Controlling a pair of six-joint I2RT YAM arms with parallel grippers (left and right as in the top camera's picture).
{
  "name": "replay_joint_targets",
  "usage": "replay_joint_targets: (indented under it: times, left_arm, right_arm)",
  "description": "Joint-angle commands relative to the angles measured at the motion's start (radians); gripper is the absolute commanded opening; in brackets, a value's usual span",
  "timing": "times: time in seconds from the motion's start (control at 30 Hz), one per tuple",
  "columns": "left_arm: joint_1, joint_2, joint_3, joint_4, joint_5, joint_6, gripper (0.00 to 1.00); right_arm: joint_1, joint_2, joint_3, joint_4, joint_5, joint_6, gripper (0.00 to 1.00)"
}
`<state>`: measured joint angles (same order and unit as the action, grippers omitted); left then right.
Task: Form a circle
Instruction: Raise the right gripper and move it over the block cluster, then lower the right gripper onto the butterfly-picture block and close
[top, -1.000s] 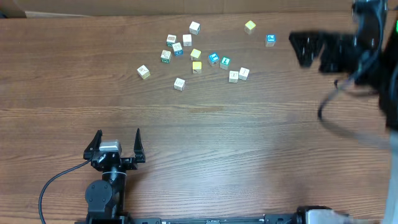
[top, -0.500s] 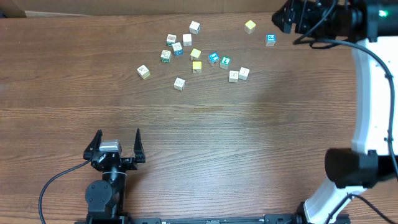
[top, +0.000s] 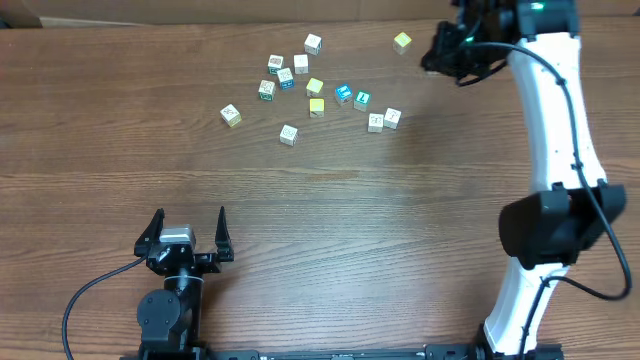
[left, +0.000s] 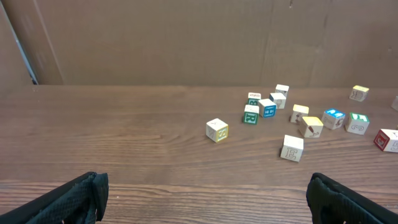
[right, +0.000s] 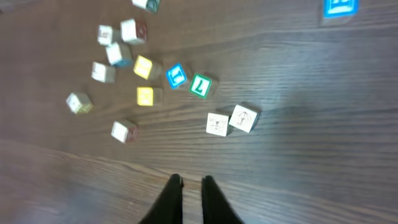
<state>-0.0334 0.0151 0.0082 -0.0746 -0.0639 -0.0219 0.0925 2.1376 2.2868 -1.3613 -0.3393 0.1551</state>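
Hovering my empty, pinched-shut right tool (right: 190, 182) near the pale printed wooden cubes (right: 230, 119), I judge circle-forming unstarted: reopen, then descend; left tool (top: 187, 232) gapes idle.

Wood-grain table (top: 330, 210), brown cardboard wall (left: 186, 37) behind

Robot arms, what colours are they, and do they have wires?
The left arm is black with a bit of silver, with pointed black fingers and a looping black cable. The right arm is white with chunky black joints, a thin black cable and slim black fingers.
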Motion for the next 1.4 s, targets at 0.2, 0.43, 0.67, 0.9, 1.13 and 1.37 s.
replay_joint_targets:
  times: [0.2, 0.43, 0.67, 0.9, 1.13, 1.37]
  left_arm:
    - [-0.006, -0.010, -0.003, 0.003, 0.005, 0.018, 1.00]
    - [-0.006, -0.010, -0.003, 0.003, 0.005, 0.018, 1.00]
    - [-0.006, -0.010, -0.003, 0.003, 0.005, 0.018, 1.00]
    - [-0.006, -0.010, -0.003, 0.003, 0.005, 0.018, 1.00]
    - [-0.006, -0.010, -0.003, 0.003, 0.005, 0.018, 1.00]
    - [-0.006, -0.010, -0.003, 0.003, 0.005, 0.018, 0.99]
  right_arm:
    - [0.126, 0.025, -0.205, 0.170, 0.143, 0.148, 0.16]
    - [0.185, 0.025, -0.449, 0.417, 0.209, 0.194, 0.28]
    - [0.188, 0.025, -0.620, 0.594, 0.217, 0.308, 0.30]
    - [0.187, 0.025, -0.699, 0.680, 0.254, 0.352, 0.38]
    - [0.186, 0.025, -0.711, 0.687, 0.315, 0.406, 0.50]
    - [0.180, 0.025, -0.711, 0.711, 0.323, 0.406, 0.54]
